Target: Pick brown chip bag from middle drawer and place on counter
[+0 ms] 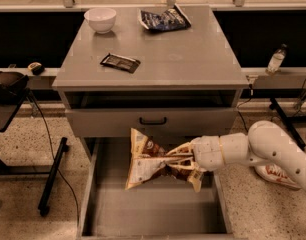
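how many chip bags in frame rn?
2. The brown chip bag is pinched in the gripper over the open middle drawer; a dark blue bag lies back right on the counter. The closed drawer could hide more.
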`<state>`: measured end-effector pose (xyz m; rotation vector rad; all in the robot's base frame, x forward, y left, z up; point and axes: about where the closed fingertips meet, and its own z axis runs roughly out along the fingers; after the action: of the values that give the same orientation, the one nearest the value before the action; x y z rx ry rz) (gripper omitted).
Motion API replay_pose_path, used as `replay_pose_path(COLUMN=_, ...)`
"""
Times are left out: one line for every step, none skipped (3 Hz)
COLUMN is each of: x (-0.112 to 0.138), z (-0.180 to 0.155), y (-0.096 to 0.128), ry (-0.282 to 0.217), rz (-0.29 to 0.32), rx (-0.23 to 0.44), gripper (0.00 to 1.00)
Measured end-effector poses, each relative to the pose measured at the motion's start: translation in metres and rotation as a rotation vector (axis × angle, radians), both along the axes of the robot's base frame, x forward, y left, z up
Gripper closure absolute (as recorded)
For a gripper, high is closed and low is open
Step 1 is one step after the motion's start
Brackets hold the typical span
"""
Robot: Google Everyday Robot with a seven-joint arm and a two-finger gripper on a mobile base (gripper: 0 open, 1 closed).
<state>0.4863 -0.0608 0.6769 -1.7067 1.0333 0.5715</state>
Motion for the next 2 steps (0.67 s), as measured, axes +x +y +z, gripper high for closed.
replay_pose_path(x=0.001, z=0.091, y=-0.01, ry=-0.12, rz=-0.002, rx=-0.022, gripper=1.0)
replay_pose_path(x=0.007, z=0.205, y=-0.011, ry=-0.24, rz=0.015, rx=-0.066, gripper=1.0)
